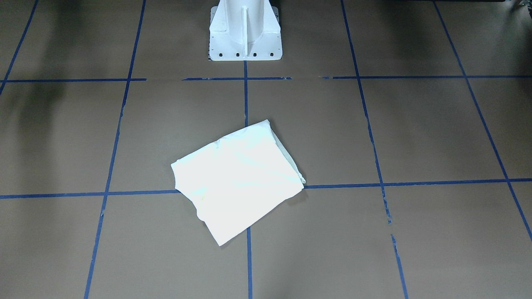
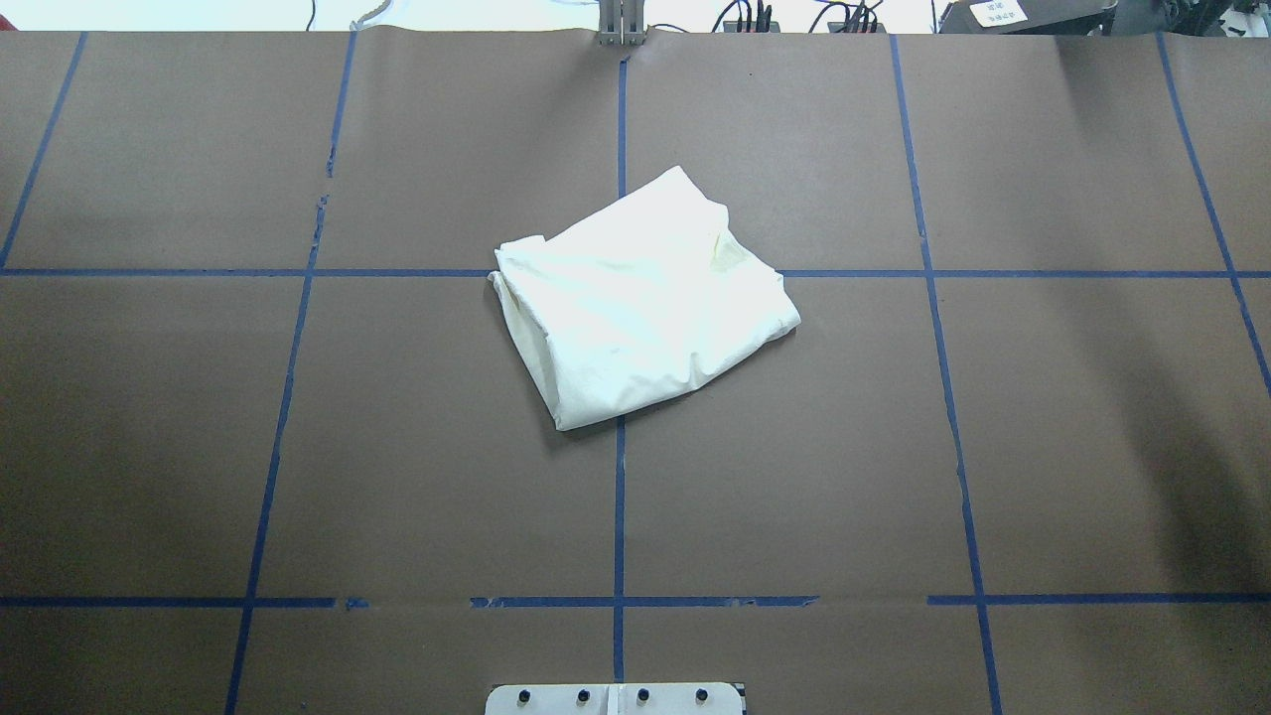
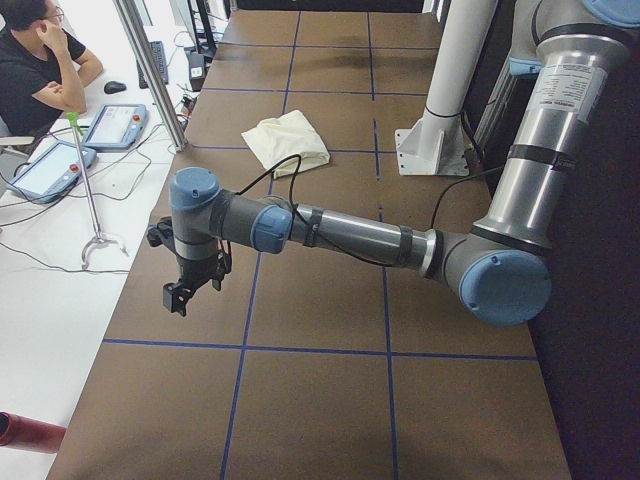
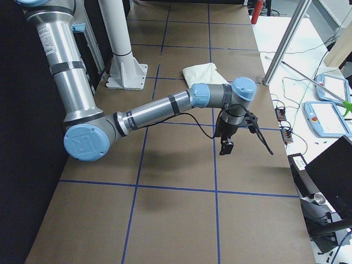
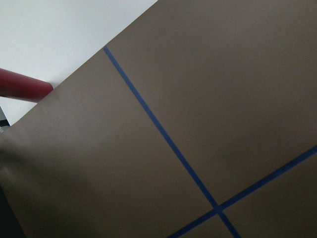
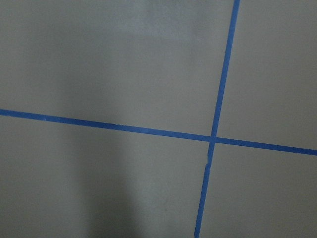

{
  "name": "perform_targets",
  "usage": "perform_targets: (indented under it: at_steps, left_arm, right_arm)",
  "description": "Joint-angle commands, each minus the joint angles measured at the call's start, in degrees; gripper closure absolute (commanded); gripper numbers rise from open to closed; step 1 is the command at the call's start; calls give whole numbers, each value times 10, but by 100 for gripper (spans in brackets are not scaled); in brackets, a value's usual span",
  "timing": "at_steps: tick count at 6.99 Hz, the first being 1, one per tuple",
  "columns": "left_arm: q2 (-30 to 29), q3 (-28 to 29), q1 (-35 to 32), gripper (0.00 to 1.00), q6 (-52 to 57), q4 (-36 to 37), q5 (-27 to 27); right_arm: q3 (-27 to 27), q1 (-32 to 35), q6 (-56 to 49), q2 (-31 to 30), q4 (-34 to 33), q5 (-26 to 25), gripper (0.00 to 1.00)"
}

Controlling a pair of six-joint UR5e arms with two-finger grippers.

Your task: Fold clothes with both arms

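Seeing the folded cream cloth T-shirt (image 2: pixel 645 298) far from my black left pincer (image 3: pixel 181 294) and black right pincer (image 4: pixel 226 147), I guess both hang aside to clear it; the left is open, but whether the right is open or closed, I cannot tell.

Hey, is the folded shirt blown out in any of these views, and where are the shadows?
Front-facing view: the shirt is overexposed, almost pure white, folds barely readable. Overhead view: milder, creases show; soft shadow bands darken the table at right. Left wrist view: table dims toward the lower-left corner.
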Motion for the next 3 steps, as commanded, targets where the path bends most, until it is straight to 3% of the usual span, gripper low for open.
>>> perform_targets:
  at_steps: [1, 2, 3]
  left_arm:
    - [42, -19, -12, 0, 15, -24, -47]
    - [74, -4, -12, 0, 16, -37, -39]
    - [62, 27, -13, 0, -30, -38, -36]
  right_arm:
    - [18, 17, -17, -46, 35, 46, 0]
    - [13, 17, -21, -69, 51, 47, 0]
    - [15, 17, -19, -86, 62, 50, 0]
